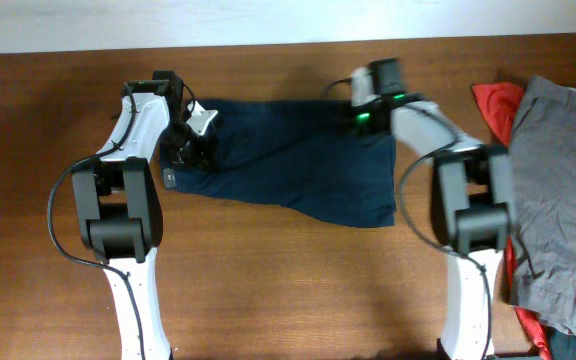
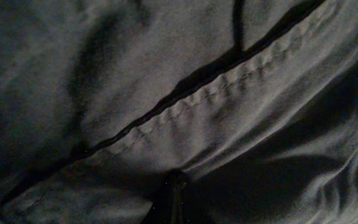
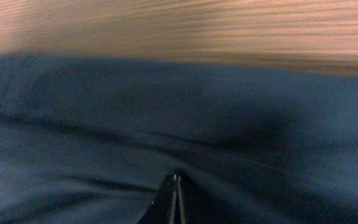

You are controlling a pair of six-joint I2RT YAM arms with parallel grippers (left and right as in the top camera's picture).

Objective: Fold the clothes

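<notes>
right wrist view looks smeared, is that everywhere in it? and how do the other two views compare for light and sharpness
Right wrist: the table grain is streaked sideways and the shorts are soft, nothing crisp. Left wrist: dim, deep shadows in the folds, yet the stitched seam is sharp. Overhead: evenly lit and clear except for the motion-blurred right arm, with no glare on the wood.

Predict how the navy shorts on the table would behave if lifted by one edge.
Probably floppy: the navy shorts crease and pucker around the left gripper and right gripper. Likely light, thin cloth, sagging between grips. The stitched hem may hold stiffer.
</notes>
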